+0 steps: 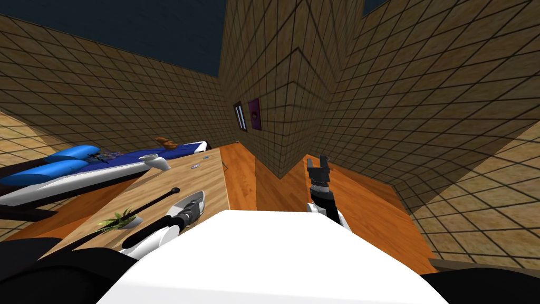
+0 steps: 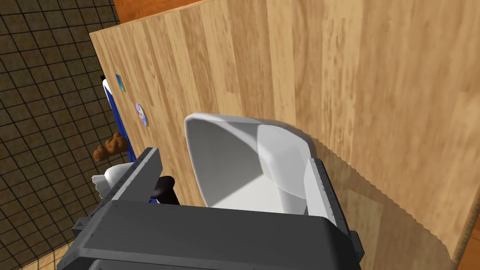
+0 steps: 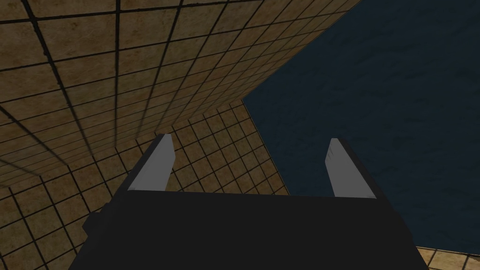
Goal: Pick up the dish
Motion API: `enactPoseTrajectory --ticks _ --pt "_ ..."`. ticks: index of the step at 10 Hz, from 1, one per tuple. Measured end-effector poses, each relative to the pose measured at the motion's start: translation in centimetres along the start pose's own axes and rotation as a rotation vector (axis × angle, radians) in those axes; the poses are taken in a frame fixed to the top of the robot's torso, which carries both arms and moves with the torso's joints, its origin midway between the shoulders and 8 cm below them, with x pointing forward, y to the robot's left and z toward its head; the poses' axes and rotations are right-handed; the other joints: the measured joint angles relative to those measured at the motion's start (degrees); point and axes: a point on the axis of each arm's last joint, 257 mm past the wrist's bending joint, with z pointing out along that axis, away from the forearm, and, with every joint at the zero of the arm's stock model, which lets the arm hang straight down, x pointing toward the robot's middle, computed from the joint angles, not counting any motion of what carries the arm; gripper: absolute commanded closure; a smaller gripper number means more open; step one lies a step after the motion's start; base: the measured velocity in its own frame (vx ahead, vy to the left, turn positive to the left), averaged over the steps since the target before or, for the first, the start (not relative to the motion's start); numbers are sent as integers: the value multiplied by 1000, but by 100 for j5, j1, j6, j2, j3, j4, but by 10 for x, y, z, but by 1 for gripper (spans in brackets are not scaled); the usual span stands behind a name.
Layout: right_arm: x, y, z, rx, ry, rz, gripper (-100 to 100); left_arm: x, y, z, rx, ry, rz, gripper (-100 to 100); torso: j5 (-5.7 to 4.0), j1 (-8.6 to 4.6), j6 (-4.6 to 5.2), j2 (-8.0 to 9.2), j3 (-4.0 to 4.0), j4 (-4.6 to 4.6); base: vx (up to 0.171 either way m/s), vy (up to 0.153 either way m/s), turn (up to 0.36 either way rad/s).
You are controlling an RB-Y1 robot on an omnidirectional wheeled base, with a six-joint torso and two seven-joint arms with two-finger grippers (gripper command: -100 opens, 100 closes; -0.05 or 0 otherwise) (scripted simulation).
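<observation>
Plainly white, deep, round-cornered dish (image 2: 243, 159).

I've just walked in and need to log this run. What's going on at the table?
The left gripper is at the white dish on the wooden table. Its fingers are open and stand on either side of the dish, which seems to rest on the tabletop, not yet gripped or lifted. The right gripper hangs beside the table over the floor, open and holding nothing.
</observation>
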Motion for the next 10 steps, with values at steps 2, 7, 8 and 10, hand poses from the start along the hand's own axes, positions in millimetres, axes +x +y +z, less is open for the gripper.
enactPoseTrajectory --ticks 2,7,8,10 --pt "0 0 0 0 0 0 0 -10 15 -1 -57 -11 -37 -100 0 -5 0 1 1 1 11 55 -12" --pt "0 0 0 0 0 0 0 -39 52 -5 -209 -47 -135 -100 1 1 0 3 2 1 6 75 -19" --pt "0 0 0 0 0 0 0 -44 60 -6 -236 -55 -153 -100 0 -2 0 1 1 1 10 53 -14" --pt "0 0 0 0 0 0 0 -52 68 -8 -282 -69 -182 -100 -2 -15 1 2 1 1 10 37 -15"
